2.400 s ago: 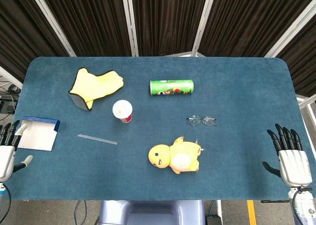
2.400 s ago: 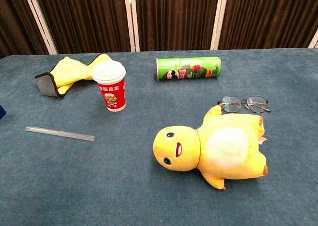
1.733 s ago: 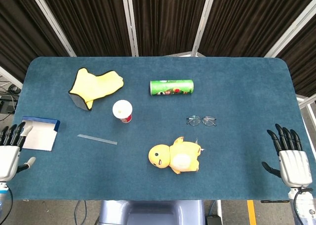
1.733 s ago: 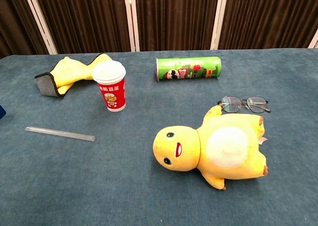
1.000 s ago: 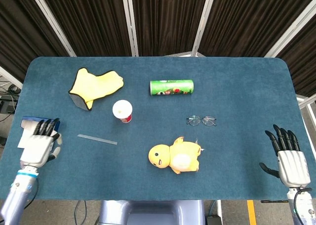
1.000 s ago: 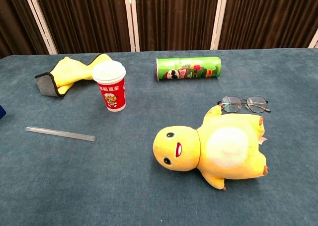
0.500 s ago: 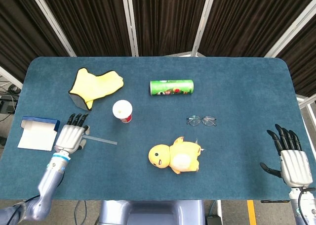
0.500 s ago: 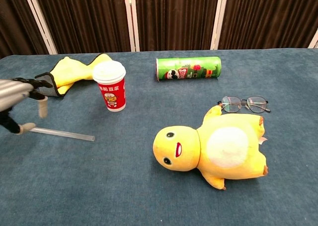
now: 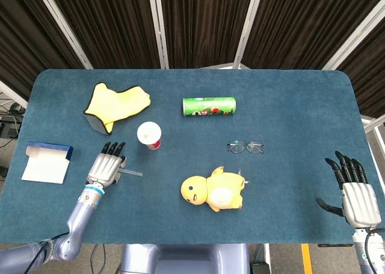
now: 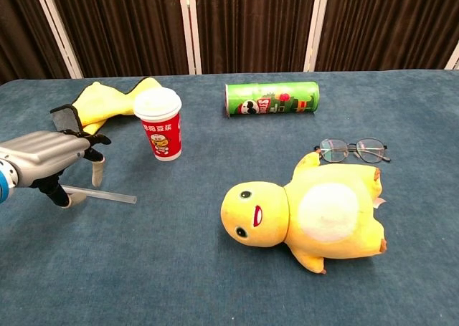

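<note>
My left hand (image 9: 106, 165) (image 10: 50, 159) is down at the clear ruler (image 9: 131, 172) (image 10: 107, 194), half open, fingers pointing toward the red cup with the white lid (image 9: 149, 135) (image 10: 161, 122). It holds nothing. My right hand (image 9: 354, 189) stays open at the table's right front corner, far from everything; the chest view does not show it. A yellow plush duck (image 9: 213, 189) (image 10: 308, 215) lies on its back at the front centre. Glasses (image 9: 245, 146) (image 10: 351, 150) lie just behind it.
A green chip can (image 9: 209, 106) (image 10: 272, 98) lies on its side at the back centre. A yellow cloth (image 9: 115, 104) (image 10: 100, 102) lies at the back left. A white and blue box (image 9: 46, 162) sits at the left edge of the blue table (image 9: 289, 105).
My left hand has swept right from the box at the table's left edge down to the ruler, near the cup. My right hand has barely moved.
</note>
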Tool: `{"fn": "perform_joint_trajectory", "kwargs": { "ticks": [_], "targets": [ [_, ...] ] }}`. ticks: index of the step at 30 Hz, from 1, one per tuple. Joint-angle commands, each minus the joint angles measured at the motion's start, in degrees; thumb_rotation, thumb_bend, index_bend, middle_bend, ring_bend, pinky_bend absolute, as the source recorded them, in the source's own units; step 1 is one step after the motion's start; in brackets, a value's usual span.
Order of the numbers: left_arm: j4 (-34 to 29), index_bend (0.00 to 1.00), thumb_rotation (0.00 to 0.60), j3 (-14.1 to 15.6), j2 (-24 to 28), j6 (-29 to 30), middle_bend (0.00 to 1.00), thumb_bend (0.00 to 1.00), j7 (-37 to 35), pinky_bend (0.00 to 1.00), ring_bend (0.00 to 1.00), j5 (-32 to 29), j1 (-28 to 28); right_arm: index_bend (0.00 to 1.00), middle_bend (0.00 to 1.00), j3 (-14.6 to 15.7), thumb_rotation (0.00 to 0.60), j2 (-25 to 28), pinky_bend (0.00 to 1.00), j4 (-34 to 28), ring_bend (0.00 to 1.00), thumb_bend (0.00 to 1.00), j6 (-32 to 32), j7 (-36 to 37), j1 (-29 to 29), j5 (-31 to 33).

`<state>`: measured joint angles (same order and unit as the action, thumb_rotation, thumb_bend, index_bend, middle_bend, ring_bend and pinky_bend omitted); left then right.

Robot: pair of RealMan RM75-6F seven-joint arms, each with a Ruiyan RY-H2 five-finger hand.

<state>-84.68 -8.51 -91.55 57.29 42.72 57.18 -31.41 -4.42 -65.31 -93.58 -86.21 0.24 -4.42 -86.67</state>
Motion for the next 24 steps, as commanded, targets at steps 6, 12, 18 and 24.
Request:
{"fn": "perform_joint_trajectory", "kwargs": {
  "ticks": [6,12,18,24],
  "targets": [
    [1.65,0.49,0.6,1.28,-1.51,0.82,0.0,0.41,0.18,0.0,0.0,-0.37,-0.72,0.12,0.0,0.14,0.6,0.03,0.0,-0.09,0.0,0.09,-0.15,0.38,0.01,-0.44],
    [3.25,0.51,0.6,1.94,-2.88,1.58,0.0,0.41,0.17,0.0,0.0,-0.68,-1.16,0.12,0.0,0.14,0.6,0.0,0.0,-0.14,0.0,0.09,-0.14,0.6,0.03,-0.41],
    [3.93,0.58,0.6,2.64,-3.37,1.91,0.01,0.41,0.09,0.0,0.0,-0.8,-1.37,0.12,0.0,0.09,0.6,0.15,0.0,-0.35,0.0,0.09,-0.2,1.03,0.05,-0.39],
    [2.42,0.59,0.6,2.78,-2.53,3.48,0.01,0.41,-1.75,0.0,0.0,0.76,-1.19,0.12,0.0,0.15,0.6,0.32,0.0,-0.68,0.0,0.09,-0.38,1.1,0.13,-0.6]
  ]
}}
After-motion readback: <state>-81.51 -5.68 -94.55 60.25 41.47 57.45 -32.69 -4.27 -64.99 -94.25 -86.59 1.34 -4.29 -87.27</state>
